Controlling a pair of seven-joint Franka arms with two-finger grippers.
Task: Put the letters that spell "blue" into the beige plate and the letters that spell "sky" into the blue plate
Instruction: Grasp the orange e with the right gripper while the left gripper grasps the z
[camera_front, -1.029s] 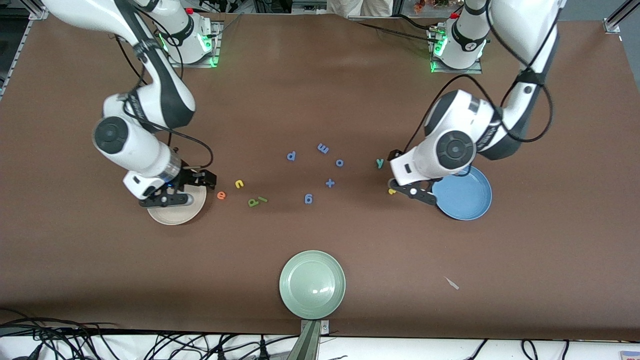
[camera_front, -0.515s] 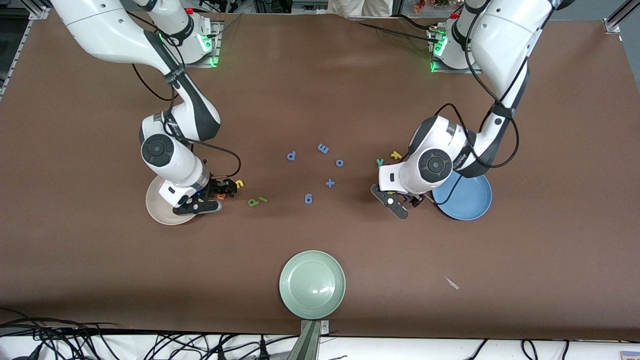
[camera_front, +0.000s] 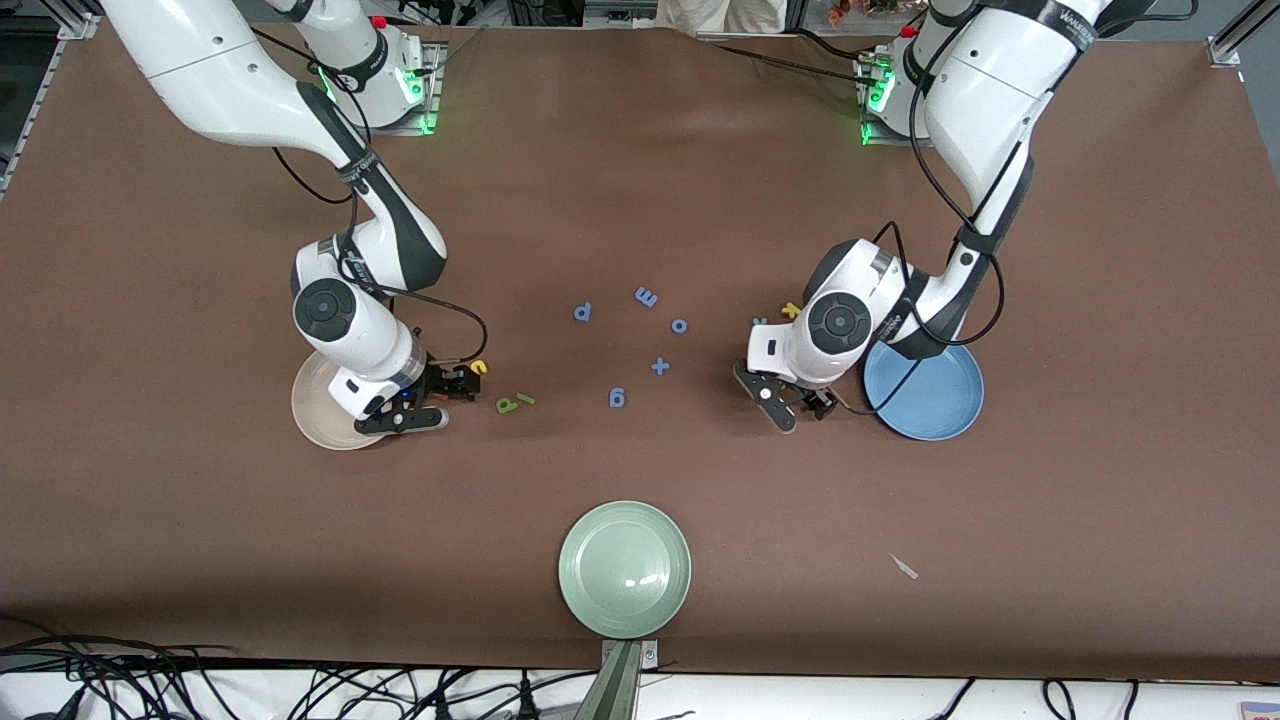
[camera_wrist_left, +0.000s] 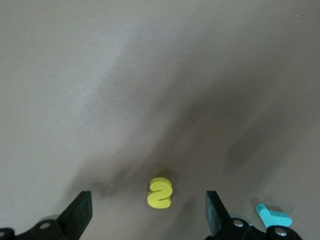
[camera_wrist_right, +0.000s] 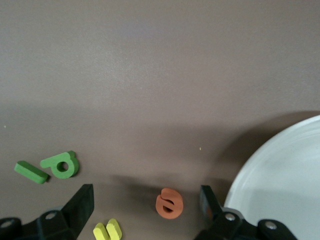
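In the right wrist view the orange e (camera_wrist_right: 169, 203) lies on the table between the fingers of my open right gripper (camera_wrist_right: 145, 207), touching neither. The yellow u (camera_wrist_right: 107, 231), green b (camera_wrist_right: 62, 165) and green l (camera_wrist_right: 31, 172) lie close by, with the beige plate (camera_wrist_right: 285, 175) beside the gripper. My open left gripper (camera_wrist_left: 147, 215) straddles the yellow s (camera_wrist_left: 160, 192), and the teal y (camera_wrist_left: 272, 216) lies just outside one finger. From the front, the right gripper (camera_front: 435, 398) sits beside the beige plate (camera_front: 318, 405). The left gripper (camera_front: 795, 398) is low next to the blue plate (camera_front: 925, 395), near the yellow k (camera_front: 792, 310).
Blue letters p (camera_front: 583, 312), m (camera_front: 646, 297), o (camera_front: 679, 325), a plus sign (camera_front: 660, 366) and a g (camera_front: 617, 398) lie mid-table between the arms. A pale green plate (camera_front: 624, 568) sits nearest the front camera. A small scrap (camera_front: 903, 566) lies nearby.
The right gripper moved off the beige plate and came down around the orange e. The left gripper shifted away from the blue plate's edge and settled around the yellow s.
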